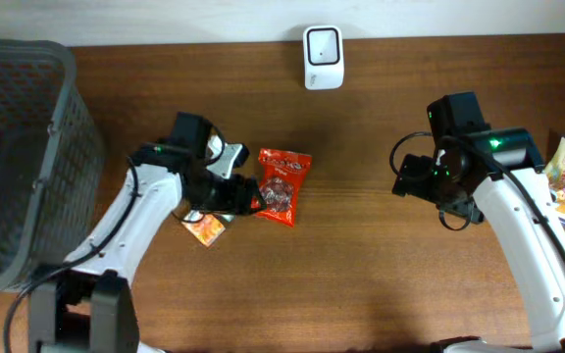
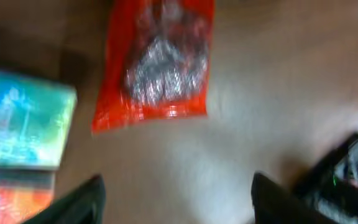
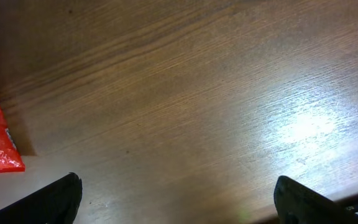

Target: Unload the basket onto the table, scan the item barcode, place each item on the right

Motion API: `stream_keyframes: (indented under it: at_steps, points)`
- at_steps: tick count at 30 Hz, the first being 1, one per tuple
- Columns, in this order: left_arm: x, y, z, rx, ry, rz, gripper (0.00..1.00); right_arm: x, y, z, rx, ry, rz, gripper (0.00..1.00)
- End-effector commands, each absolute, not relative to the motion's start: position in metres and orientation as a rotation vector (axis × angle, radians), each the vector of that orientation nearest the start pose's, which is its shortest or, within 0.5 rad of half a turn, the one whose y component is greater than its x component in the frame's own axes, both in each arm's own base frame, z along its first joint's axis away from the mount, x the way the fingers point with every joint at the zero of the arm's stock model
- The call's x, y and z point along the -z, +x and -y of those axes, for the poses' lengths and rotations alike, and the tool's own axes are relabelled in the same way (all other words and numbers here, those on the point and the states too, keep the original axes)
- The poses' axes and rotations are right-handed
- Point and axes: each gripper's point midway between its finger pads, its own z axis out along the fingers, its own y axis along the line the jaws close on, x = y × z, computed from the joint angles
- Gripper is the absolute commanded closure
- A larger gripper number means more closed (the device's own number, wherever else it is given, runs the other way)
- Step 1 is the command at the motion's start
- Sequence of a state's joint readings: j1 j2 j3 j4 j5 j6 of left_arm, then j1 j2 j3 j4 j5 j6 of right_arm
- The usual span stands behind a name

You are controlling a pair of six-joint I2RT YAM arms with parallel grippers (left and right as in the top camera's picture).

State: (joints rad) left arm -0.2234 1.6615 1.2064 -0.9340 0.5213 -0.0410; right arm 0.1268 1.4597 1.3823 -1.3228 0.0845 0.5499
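Wooden table (image 1: pixel 361 255), red snack packet (image 2: pixel 157 62) just ahead of the wide, empty left gripper (image 2: pixel 177 182).

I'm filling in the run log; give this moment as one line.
left gripper: open, red packet ahead, ungripped | right gripper: open, over table | scanner: far edge, no item at it

Blurred view: red snack packet (image 2: pixel 157 62) flat on the table (image 2: pixel 272 93); teal box (image 2: pixel 23 118) at left; gripper (image 2: pixel 176 194) fingers apart.
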Motion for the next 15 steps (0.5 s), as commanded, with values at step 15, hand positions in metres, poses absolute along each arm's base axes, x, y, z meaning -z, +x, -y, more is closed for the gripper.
stream_keyframes:
  at_steps: [15]
  points:
    - [-0.025,0.321,0.159,0.812,-0.466,-2.879,0.27,-0.174,0.28,-0.02,0.034,0.649,-2.888,0.01]
